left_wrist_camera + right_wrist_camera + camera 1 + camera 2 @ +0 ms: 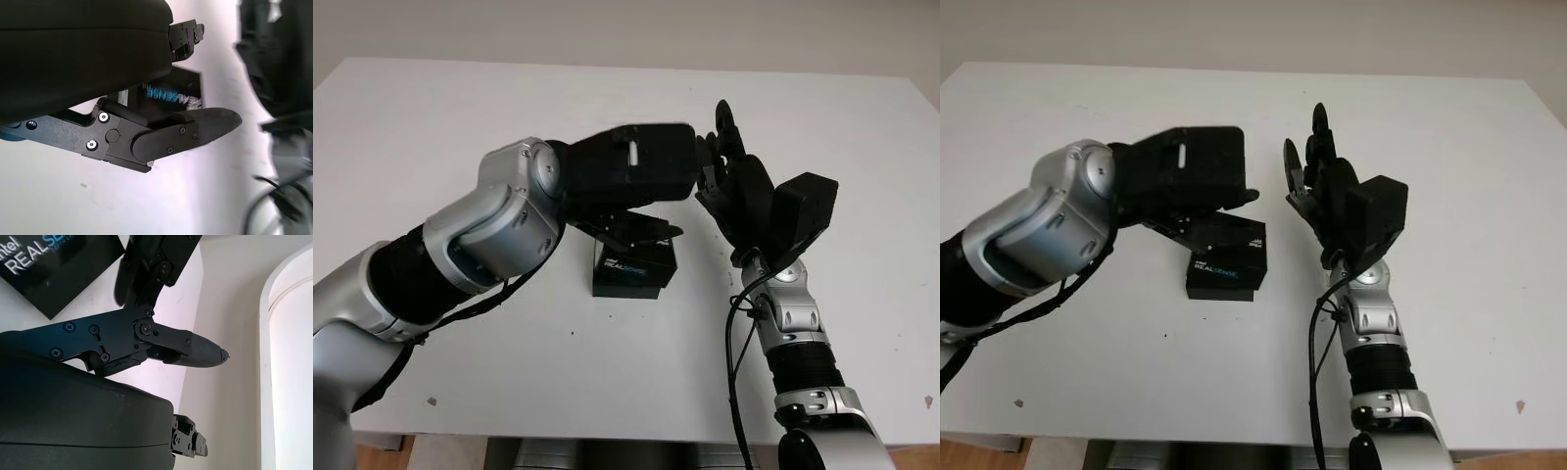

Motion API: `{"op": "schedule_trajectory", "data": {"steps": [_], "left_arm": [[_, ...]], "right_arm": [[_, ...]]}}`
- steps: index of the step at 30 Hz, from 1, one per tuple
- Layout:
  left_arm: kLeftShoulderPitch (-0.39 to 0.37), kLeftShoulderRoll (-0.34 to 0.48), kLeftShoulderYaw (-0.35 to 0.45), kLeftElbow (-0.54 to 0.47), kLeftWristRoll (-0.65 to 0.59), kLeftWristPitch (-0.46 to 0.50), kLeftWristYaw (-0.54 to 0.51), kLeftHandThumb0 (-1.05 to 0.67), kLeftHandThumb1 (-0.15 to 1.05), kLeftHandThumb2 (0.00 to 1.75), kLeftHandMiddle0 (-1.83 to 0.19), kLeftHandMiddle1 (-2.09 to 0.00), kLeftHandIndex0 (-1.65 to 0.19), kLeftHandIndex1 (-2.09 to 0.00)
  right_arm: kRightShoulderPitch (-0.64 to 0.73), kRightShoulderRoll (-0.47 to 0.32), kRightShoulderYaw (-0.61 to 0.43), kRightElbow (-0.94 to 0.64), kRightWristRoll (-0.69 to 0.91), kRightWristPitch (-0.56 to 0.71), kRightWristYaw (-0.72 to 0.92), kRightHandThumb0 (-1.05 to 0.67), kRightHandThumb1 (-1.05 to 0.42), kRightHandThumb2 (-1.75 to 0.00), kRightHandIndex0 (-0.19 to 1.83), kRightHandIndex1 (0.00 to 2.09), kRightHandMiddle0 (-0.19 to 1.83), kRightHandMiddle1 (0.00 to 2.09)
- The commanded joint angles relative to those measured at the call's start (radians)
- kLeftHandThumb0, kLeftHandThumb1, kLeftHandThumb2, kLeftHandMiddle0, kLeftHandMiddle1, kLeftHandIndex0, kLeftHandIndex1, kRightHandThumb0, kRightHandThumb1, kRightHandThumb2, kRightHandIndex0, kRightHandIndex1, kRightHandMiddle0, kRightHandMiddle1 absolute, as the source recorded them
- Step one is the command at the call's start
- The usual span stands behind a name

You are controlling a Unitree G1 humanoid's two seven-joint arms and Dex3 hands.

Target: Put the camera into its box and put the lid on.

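A black box [628, 272] with blue and white RealSense lettering lies with its lid askew on the white table [431, 127], near its middle. My left hand [644, 229] hovers just over the box's top, open and holding nothing. In the left wrist view one finger [195, 126] stretches across above the box [171, 95]. My right hand [720, 147] is raised upright to the right of the box, open and apart from it. In the right wrist view its finger [195, 350] points out past the table's edge, with the box [44, 269] at one corner.
A black cable [736, 333] hangs along my right forearm. A few small dark specks [432, 400] mark the table near its front edge. The table's far edge meets a pale wall.
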Motion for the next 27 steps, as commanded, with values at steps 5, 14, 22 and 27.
{"op": "schedule_trajectory", "data": {"steps": [5,14,22,27], "left_arm": [[0.096,0.024,0.038,-0.017,0.043,-0.104,0.1,-0.79,1.05,0.57,0.19,0.0,0.19,0.0],[0.217,0.038,0.047,0.014,0.19,-0.308,0.195,-0.75,1.05,0.58,0.19,0.0,0.19,0.0],[0.313,-0.007,0.203,0.103,0.214,-0.523,0.32,-0.77,1.05,0.5,0.19,0.0,0.19,0.0],[0.357,0.001,0.289,0.185,0.231,-0.733,0.398,-0.84,1.05,0.41,0.19,0.0,0.19,0.0]], "right_arm": [[-0.016,-0.026,0.0,-0.004,-0.005,0.006,0.006,-0.56,-1.05,-0.56,-0.19,0.0,-0.19,0.0],[0.0,-0.05,0.006,-0.06,-0.015,0.069,0.004,-0.57,-1.05,-0.57,-0.19,0.0,-0.19,0.0],[-0.008,-0.066,-0.011,-0.064,-0.003,0.063,0.016,-0.62,-1.05,-0.47,-0.19,0.0,-0.19,0.01],[-0.022,-0.085,-0.02,-0.065,0.004,0.066,0.024,-0.66,-1.05,-0.44,-0.19,0.0,-0.19,0.0]]}}
